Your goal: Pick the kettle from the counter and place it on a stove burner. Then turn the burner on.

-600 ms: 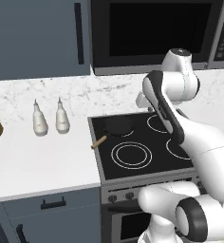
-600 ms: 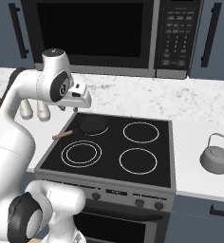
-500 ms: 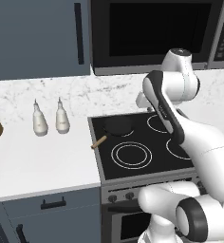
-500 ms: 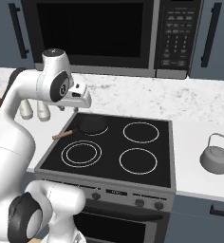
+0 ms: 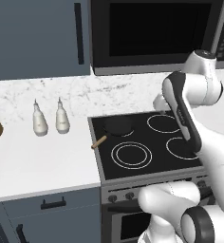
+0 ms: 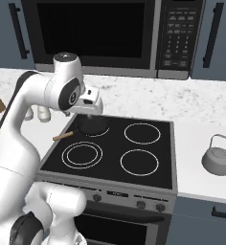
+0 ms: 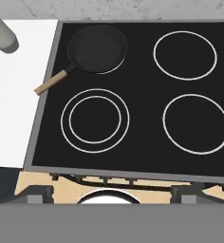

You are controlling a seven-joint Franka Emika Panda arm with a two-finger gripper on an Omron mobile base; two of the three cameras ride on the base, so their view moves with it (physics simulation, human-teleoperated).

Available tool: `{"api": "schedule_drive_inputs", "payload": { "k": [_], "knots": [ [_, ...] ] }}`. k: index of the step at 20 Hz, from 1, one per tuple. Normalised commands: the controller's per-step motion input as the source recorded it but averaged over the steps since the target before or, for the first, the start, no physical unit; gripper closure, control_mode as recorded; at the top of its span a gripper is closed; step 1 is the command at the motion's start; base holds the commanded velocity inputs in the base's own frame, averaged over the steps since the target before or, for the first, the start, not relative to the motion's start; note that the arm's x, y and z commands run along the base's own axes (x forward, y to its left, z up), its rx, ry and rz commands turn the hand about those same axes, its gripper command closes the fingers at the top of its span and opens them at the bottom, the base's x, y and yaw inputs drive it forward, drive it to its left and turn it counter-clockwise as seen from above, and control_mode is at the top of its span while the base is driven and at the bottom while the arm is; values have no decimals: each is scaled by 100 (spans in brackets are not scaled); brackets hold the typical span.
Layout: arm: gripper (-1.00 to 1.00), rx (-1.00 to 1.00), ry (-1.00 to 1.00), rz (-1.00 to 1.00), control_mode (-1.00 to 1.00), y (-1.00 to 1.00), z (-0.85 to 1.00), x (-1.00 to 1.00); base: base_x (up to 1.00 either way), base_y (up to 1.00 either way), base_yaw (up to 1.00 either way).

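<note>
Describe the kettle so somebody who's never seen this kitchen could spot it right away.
Find the black cooktop under the microwave. On the white counter just right of it sits the kettle: small, squat, grey metal, with a thin arched wire handle. The dark pan has a wooden handle instead.

Two white bottles [image 5: 50, 117] on counter [image 5: 33, 161], pan [image 5: 117, 127] behind double-ring burner [image 5: 131, 155]

No legible text; microwave keypad [image 6: 175, 40] markings too small.
</note>
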Motion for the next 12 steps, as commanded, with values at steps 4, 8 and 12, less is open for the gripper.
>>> {"api": "schedule_drive_inputs", "payload": {
  "k": [4, 8, 12],
  "knots": [
    [-100, 0, -5, 0, -100, -52, -12, -29, 0, 0, 0],
    [-100, 0, -4, 0, -100, -36, -14, -5, 0, 0, 0],
    [-100, 0, -3, 0, -100, -29, -18, -3, 0, 0, 0]
  ]
}}
